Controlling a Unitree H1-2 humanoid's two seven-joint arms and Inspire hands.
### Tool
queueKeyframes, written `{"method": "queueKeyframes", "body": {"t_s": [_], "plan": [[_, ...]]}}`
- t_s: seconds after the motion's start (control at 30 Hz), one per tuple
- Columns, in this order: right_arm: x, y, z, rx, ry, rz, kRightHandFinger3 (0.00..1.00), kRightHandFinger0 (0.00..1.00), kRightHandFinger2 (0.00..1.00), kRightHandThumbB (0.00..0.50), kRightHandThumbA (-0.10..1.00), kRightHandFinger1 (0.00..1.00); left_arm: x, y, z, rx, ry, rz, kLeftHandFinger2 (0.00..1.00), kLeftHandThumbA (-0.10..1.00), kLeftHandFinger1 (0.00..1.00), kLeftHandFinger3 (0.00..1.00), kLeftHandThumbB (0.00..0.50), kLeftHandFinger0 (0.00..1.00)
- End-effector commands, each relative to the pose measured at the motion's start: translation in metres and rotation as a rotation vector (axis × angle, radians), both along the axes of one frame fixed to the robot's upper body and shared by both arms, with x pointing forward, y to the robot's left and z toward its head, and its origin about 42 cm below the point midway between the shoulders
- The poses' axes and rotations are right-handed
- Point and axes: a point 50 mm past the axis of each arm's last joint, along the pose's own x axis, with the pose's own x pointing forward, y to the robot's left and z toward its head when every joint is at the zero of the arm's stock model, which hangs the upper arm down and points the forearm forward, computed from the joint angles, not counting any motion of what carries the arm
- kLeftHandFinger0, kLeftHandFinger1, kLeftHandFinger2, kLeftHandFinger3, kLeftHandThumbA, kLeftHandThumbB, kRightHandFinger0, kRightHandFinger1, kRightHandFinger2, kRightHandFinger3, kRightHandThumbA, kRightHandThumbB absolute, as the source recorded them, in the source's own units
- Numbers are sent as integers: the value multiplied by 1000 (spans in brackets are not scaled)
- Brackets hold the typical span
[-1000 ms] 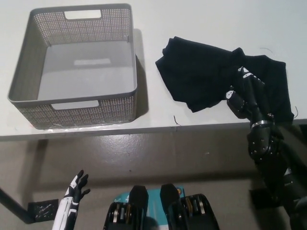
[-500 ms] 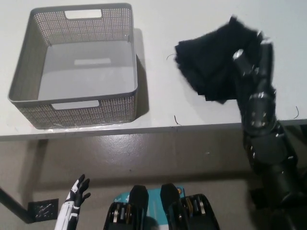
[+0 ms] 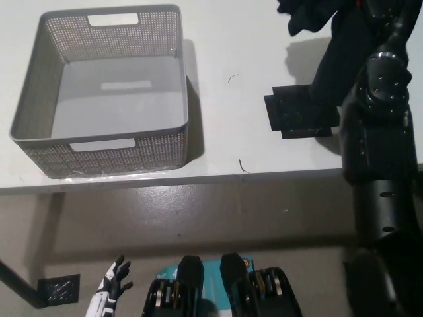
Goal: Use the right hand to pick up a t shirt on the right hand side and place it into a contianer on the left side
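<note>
**Black t-shirt lifted off table, right side**

Nearest, lower left, below the table edge: white left hand (image 3: 112, 297), fingers spread, holding nothing, resting low.

Right side: black right arm (image 3: 377, 132) rises from the bottom right and runs up over the near table edge toward the far right corner. The right hand itself is cut off by the top of the picture; cannot tell how its fingers stand.

White table (image 3: 231, 119). On its left part sits the grey container (image 3: 185, 99), a perforated basket with handle slots at near and far walls, its inside bare.

Right of the container, partly behind the arm: a dark squarish patch on the table, likely a flat black mat.

Farthest, top right: the t-shirt (image 3: 317, 20), black, bunched and hanging in loose folds, raised above the table by the arm's upper end. Well apart from the container. No print visible.
</note>
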Motion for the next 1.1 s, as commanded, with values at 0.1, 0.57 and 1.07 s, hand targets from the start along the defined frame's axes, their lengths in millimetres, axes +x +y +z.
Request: {"method": "queueKeyframes", "body": {"t_s": [0.1, 0.57, 1.07], "plan": [[4, 44, 51, -3, -62, 151, 510, 0, 464, 105, -100, 3, -5, -4, 2, 10, -28, -26, 988, 1000, 1000, 1000, 260, 942], [-12, 197, 102, -195, -85, 387, 503, 0, 497, 163, -100, 20, -3, -34, -1, 11, -18, -105, 1000, 1000, 1000, 1000, 283, 948], [-44, 295, 98, -301, -92, 505, 276, 0, 421, 174, -100, 16, -2, -76, -1, -16, -23, -176, 992, 1000, 1000, 1000, 314, 885]]}}
